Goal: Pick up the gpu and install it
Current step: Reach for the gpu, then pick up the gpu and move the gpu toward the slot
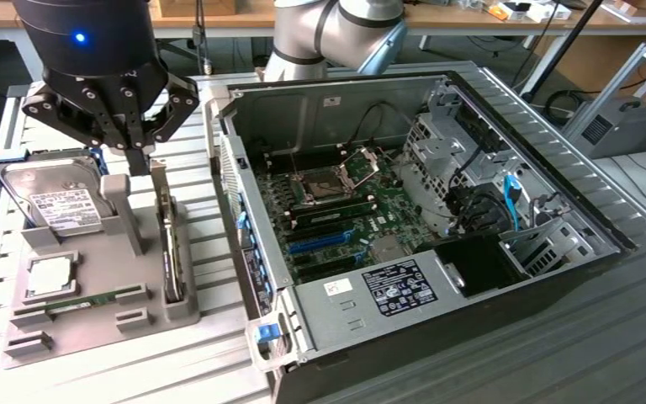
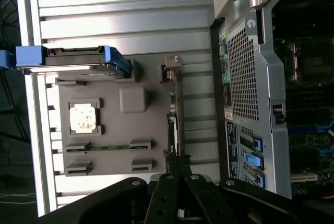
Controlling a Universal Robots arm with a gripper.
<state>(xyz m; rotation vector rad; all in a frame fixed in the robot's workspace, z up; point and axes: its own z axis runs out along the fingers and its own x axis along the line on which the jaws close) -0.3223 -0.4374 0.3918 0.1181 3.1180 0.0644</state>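
**A:** What took up most of the bench?

**B:** The large open grey metal computer case (image 1: 300,109), lying on its side on the exterior view's right with its green motherboard (image 1: 335,210) exposed. Just beside it, on that view's left, sat the flat grey plastic parts holder (image 1: 87,311).

**A:** And what was on the holder?

**B:** A boxy silver hard drive (image 1: 60,198) with a white label was propped at the far end. The gpu (image 1: 169,244), a slim dark card, stood on edge in a slot along the holder's side nearest the case.

**A:** Where was the black gripper (image 1: 138,160)?

**B:** It hung over the holder's far end. Its jaws were drawn together with nothing between them, as far as I could judge. The card lay below the tips and, in the exterior view, just to their right. Its long axis ran parallel to the case wall.

**A:** Did the wrist camera add anything?

**B:** Yes. There the gpu (image 2: 175,114) appeared as a thin edge running straight away from the gripper (image 2: 176,164), so jaws and card looked aligned. The exterior view did not make that plain, but it did show the board's slots inside the case.
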